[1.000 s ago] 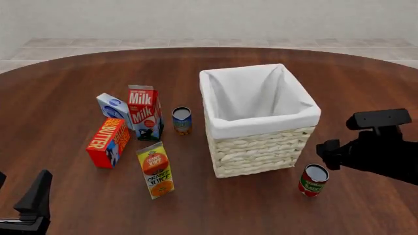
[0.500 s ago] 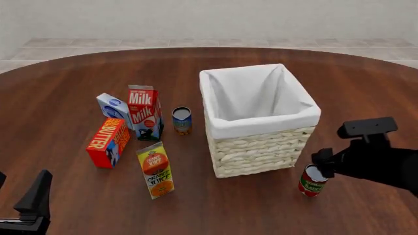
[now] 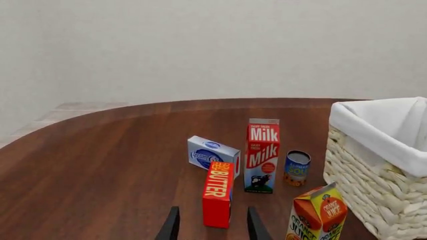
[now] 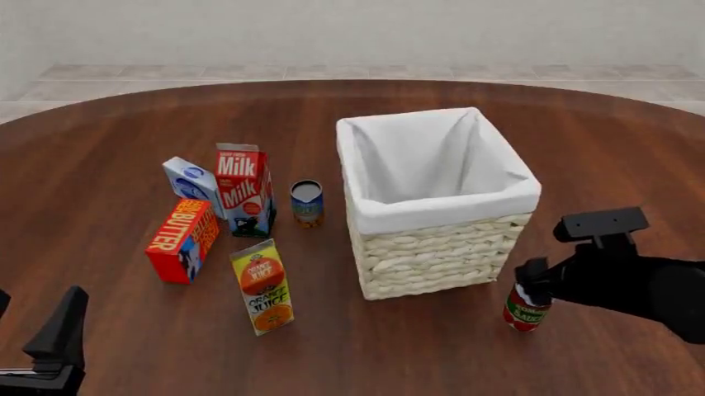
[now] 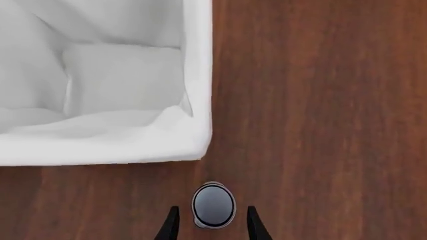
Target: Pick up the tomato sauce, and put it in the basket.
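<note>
Right hand (image 5: 213,225), fingers open, straddles the upright tomato sauce (image 4: 527,309), apparently untouched, near-right of the basket (image 4: 441,256); left hand (image 3: 212,227) open.

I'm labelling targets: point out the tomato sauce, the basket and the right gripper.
tomato sauce (image 4: 527,311), front view, on its red label.
basket (image 4: 432,256), front view, on its woven front wall.
right gripper (image 5: 212,224), right wrist view, midway between its fingertips.

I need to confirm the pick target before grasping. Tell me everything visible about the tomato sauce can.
The tomato sauce is a small cylindrical can with a red label, a green band and a silver top. It stands upright on the wooden table, near the basket's front right corner, apart from it. The right gripper hangs above it, fingers open either side; contact cannot be told.
</note>
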Robot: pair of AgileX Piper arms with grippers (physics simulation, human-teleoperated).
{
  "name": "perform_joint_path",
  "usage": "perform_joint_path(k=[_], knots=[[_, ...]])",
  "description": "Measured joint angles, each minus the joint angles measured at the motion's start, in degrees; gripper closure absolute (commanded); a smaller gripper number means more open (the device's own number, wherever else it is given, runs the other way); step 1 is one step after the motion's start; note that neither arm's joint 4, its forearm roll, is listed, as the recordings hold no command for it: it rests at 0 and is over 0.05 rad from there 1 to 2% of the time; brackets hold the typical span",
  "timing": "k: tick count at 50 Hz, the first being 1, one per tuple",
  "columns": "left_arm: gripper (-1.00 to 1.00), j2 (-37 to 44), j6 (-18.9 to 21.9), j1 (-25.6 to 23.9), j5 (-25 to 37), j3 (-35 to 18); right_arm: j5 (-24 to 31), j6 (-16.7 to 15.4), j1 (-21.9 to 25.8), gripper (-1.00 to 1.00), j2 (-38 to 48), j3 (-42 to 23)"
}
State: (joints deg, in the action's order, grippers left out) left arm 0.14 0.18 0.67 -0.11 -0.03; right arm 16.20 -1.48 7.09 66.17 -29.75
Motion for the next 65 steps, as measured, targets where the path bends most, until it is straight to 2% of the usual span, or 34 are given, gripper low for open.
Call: perform_joint_path(k=[65], knots=[[-1.00,0.05,0.02,-0.02,-0.02,-0.03,-9.90,-0.14,-0.49,-1.00,10.49,3.76]])
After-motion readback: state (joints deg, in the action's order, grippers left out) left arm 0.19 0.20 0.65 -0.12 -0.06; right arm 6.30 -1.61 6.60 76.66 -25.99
